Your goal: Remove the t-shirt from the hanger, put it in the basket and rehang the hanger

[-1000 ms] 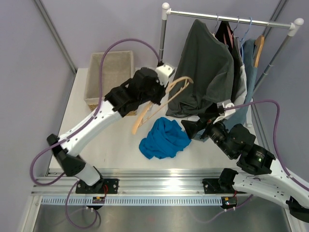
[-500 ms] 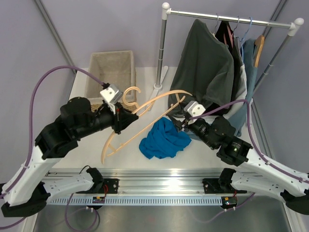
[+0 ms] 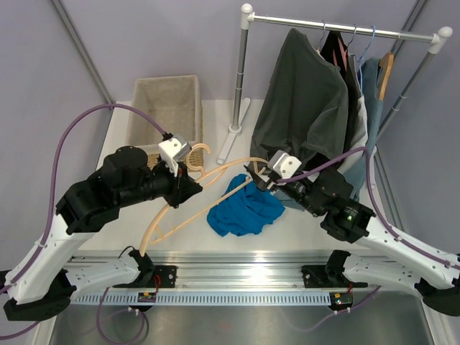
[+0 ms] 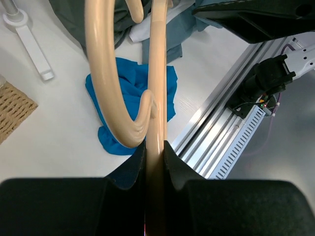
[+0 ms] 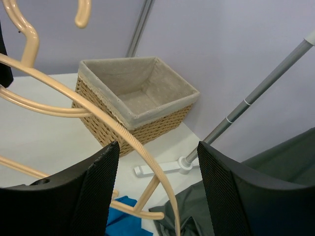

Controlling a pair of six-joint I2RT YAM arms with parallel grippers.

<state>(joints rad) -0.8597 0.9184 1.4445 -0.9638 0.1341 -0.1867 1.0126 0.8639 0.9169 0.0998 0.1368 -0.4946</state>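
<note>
The blue t-shirt lies crumpled on the white table, off the hanger; it also shows in the left wrist view. The beige wooden hanger is bare and held above the table. My left gripper is shut on the hanger's bar, near its hook. My right gripper is open at the hanger's right end. In the right wrist view the hanger's ribbed arm runs between the spread fingers, touching neither.
A wicker basket with a grey liner stands at the back left, also in the right wrist view. A clothes rack with a dark grey shirt and other hung garments stands at the back right. The metal rail runs along the near edge.
My left gripper has raised and tilted the bare hanger over the table. My right gripper has moved left so its open fingers straddle the hanger's right arm. The blue t-shirt has stayed put.
</note>
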